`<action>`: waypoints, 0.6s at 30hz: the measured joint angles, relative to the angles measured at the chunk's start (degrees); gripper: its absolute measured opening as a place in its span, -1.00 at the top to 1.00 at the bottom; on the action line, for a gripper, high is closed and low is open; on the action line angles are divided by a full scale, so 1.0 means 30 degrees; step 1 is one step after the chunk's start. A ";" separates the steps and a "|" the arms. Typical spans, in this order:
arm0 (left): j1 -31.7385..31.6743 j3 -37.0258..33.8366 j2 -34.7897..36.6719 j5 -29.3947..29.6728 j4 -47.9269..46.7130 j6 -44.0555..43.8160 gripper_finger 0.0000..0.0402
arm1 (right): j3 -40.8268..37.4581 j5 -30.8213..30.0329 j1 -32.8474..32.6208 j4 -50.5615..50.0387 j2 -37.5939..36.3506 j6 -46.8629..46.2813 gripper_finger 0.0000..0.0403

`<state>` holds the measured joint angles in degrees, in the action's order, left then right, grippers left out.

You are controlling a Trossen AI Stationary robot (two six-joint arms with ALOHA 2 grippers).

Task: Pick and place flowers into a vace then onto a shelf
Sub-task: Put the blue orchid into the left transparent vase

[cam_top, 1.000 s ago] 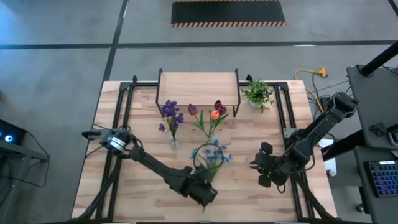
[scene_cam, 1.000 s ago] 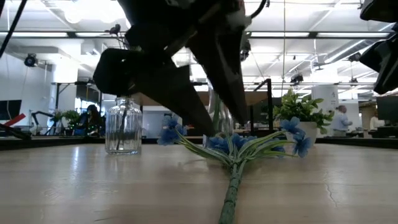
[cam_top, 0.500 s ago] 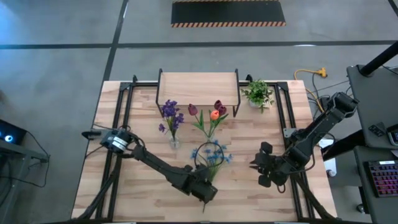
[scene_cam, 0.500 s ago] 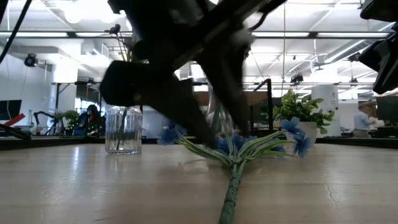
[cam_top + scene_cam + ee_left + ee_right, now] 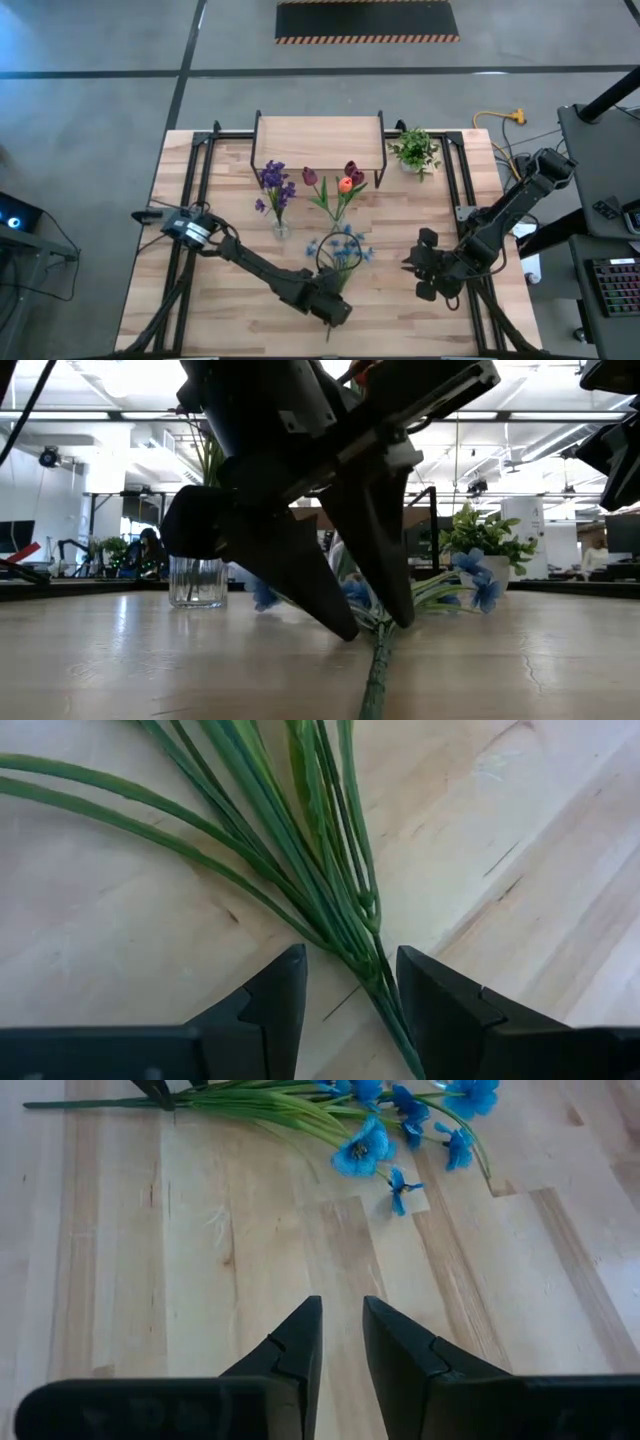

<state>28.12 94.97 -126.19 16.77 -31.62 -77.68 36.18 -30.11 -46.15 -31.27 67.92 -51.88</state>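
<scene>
Fingers [image 5: 275,1005] of the left gripper [image 5: 350,982] stand apart on the table [image 5: 220,300], one on each side of the green stem of the blue flowers [image 5: 300,850], not yet closed on it. In the left wrist view the stem runs through the gap, close to one finger, just where the thin leaves fan out. From above, the left gripper [image 5: 328,310] sits near the table's front edge, and the blue flowers [image 5: 340,248] lie flat, blooms pointing toward the shelf [image 5: 318,142]. The low view shows the left gripper [image 5: 375,622] with its tips down at the wood, straddling the stem of the blue flowers [image 5: 440,590].

The right gripper [image 5: 425,268] hangs over the table's right part, well apart from the blooms, its fingers [image 5: 290,1360] nearly together with a narrow slot between them and nothing held.

Behind the blue flowers, a purple cluster [image 5: 275,182] stands in a glass vase [image 5: 280,230], and the red tulips [image 5: 348,176] with an orange bud stand just in front of the shelf. A potted plant [image 5: 416,150] sits beside the shelf's right end.
</scene>
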 joint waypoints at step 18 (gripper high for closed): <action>0.0044 0.0684 -0.0146 -0.1952 -0.0253 0.8483 0.82 | 0.0000 0.0029 0.0007 0.0020 0.0000 -0.0158 0.68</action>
<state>28.25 97.02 -126.63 10.92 -32.38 -52.23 36.18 -30.02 -46.13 -31.21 67.92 -52.35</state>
